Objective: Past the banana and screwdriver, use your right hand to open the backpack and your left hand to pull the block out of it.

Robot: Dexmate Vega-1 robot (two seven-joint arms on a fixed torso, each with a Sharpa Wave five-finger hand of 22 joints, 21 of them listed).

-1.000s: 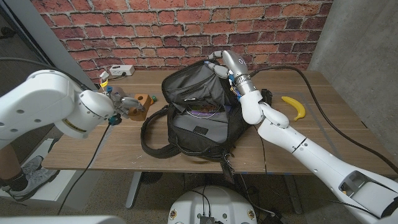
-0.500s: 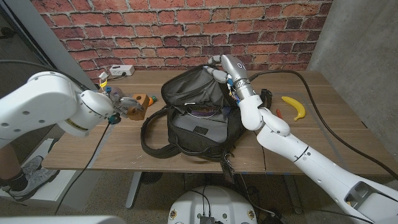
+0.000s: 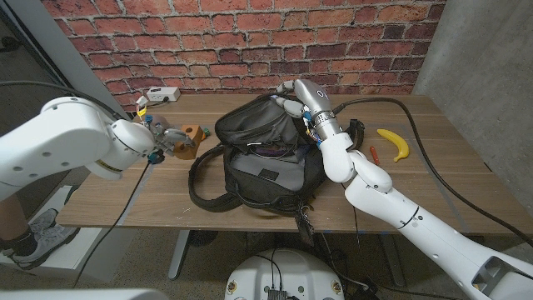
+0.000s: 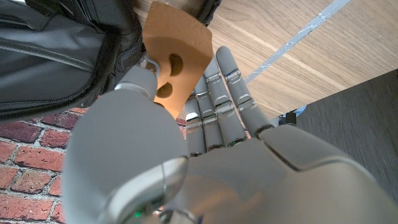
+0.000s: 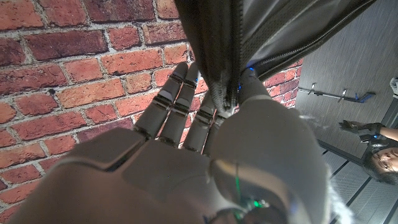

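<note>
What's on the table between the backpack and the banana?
In the head view, a small red screwdriver lies between the backpack and the banana, beside the right arm.

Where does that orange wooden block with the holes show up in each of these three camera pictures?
Head view: the block is left of middle, held in the left hand, just left of the backpack.
Left wrist view: the block is at top middle, pinched above the hand, with the backpack beside it.
Right wrist view: not in it.
Shared landmark: the black backpack, which the right hand grips.
</note>
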